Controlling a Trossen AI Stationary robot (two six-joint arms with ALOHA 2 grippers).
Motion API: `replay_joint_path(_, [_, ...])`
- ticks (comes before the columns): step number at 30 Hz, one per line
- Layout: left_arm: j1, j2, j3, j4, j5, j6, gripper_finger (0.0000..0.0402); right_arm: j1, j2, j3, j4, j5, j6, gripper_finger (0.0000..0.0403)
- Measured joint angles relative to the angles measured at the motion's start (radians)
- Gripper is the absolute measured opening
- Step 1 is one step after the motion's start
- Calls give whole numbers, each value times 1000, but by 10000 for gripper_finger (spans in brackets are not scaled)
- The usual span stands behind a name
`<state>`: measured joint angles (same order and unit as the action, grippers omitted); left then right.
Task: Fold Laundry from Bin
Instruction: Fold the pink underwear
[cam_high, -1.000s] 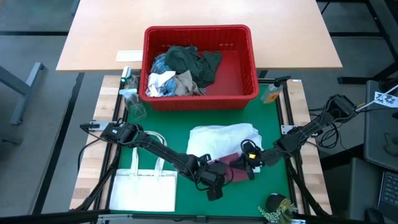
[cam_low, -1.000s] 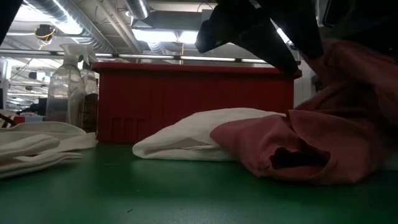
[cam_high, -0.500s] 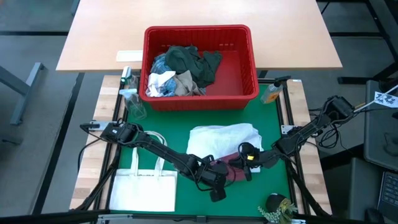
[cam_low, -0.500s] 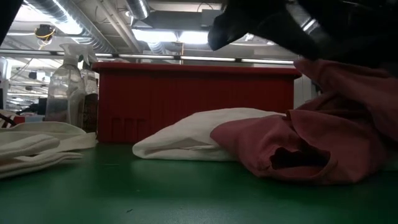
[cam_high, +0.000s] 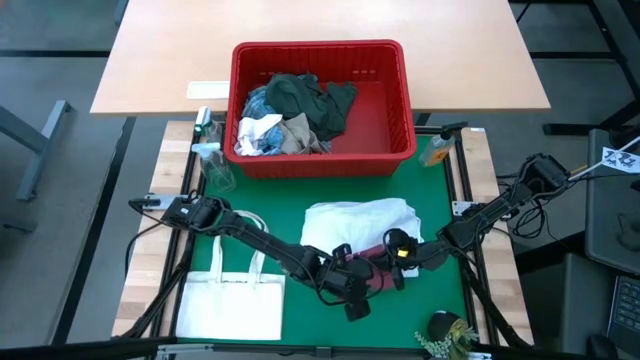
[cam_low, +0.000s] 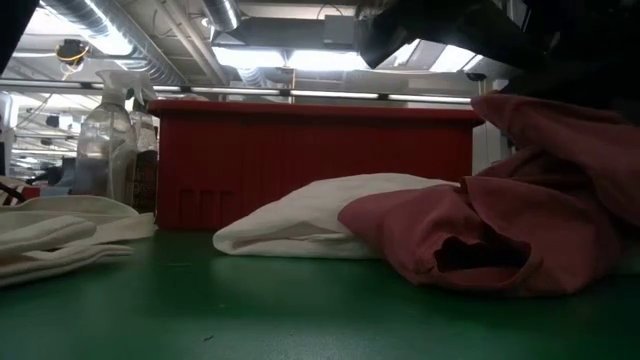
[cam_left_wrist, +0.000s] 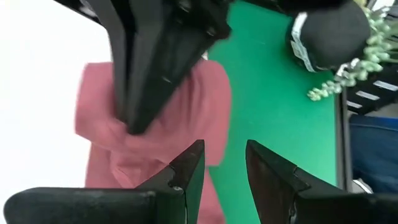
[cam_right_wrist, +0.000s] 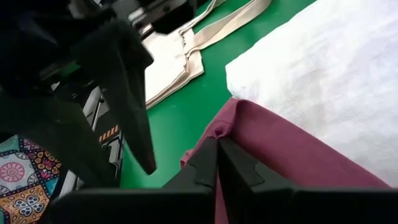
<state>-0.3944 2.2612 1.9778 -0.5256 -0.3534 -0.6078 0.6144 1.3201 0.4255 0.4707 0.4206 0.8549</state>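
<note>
The right gripper (cam_right_wrist: 216, 163) had its two fingers nearly together, pinching the edge of the maroon garment (cam_high: 372, 270). The left gripper (cam_left_wrist: 222, 167) hovered just beside the same garment with its fingers parted by a narrow gap and nothing between them. In the high view the two grippers stood close together at the near middle of the green mat (cam_high: 290, 215), the left gripper (cam_high: 352, 285) on the garment's near-left side and the right gripper (cam_high: 393, 262) on its right.

The maroon garment lay crumpled, touching the near edge of a white garment (cam_high: 358, 224) spread flat on the mat. Behind both stood the red bin (cam_high: 320, 105), which held the remaining laundry (cam_high: 292, 115): dark green, blue, white and tan pieces heaped toward its left side.

A white tote bag (cam_high: 232, 293) lay flat at the mat's near-left corner. A clear spray bottle (cam_low: 104, 140) stood left of the bin. No readable writing or brand was visible on any item.
</note>
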Motion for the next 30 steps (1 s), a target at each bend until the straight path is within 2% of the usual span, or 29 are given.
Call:
replay_joint_path(7, [22, 0, 0, 7, -10, 16, 112, 0, 0, 0, 0, 33, -31, 105])
replay_joint_path(11, [34, 0, 0, 7, -10, 16, 112, 0, -3, 0, 0, 51, -134, 138])
replay_joint_path(19, [44, -1, 2, 22, -3, 19, 112, 0, -75, -2, -28, -18, -337, 145])
replay_joint_path(26, [46, -1, 1, 4, -2, 19, 112, 2, -259, 0, -274, -102, -338, 145])
replay_joint_path(30, [42, -1, 1, -47, 63, 3, 112, 1, -328, 0, -356, -193, -337, 145])
